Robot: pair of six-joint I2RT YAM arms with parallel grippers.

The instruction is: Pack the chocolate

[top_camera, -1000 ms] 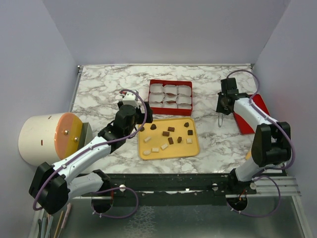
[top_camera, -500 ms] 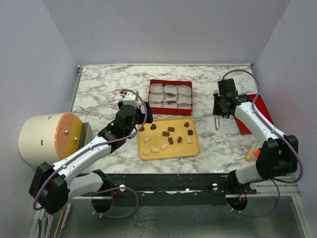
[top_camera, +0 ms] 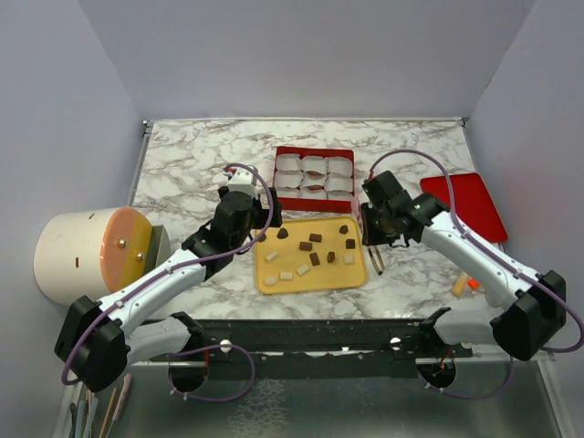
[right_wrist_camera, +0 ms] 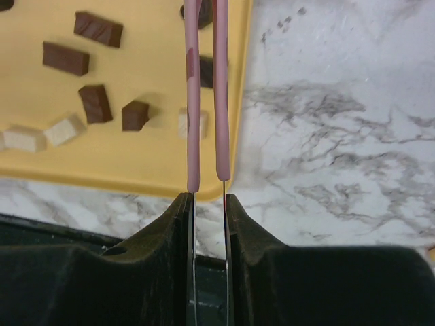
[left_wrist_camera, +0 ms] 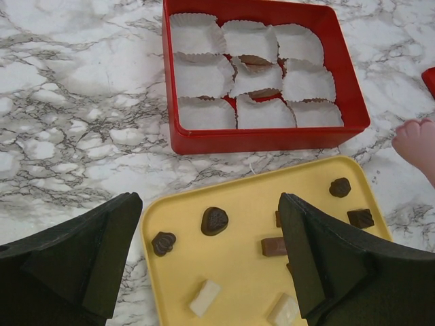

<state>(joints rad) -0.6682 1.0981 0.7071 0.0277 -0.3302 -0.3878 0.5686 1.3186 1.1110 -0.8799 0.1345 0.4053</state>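
Several small brown chocolates (top_camera: pixel 315 238) and a few white pieces lie on a yellow tray (top_camera: pixel 315 276). They also show in the left wrist view (left_wrist_camera: pixel 215 221) and the right wrist view (right_wrist_camera: pixel 98 28). A red box (top_camera: pixel 314 151) of white paper cups stands behind the tray, with no chocolate in its cups. My left gripper (top_camera: pixel 260 235) is open and empty over the tray's left edge (left_wrist_camera: pixel 207 200). My right gripper (top_camera: pixel 374 235) is shut on pink-sleeved tongs (right_wrist_camera: pixel 193 102) that reach over the tray's right edge. A tong tip shows at the right edge of the left wrist view.
A red lid (top_camera: pixel 465 205) lies at the right. A big white cylinder with an orange face (top_camera: pixel 91 254) sits at the left table edge. A small orange and yellow object (top_camera: pixel 464 281) lies at the front right.
My right arm has swung left with the tongs, from beside the red lid to the tray's right edge. The left arm has hardly moved.
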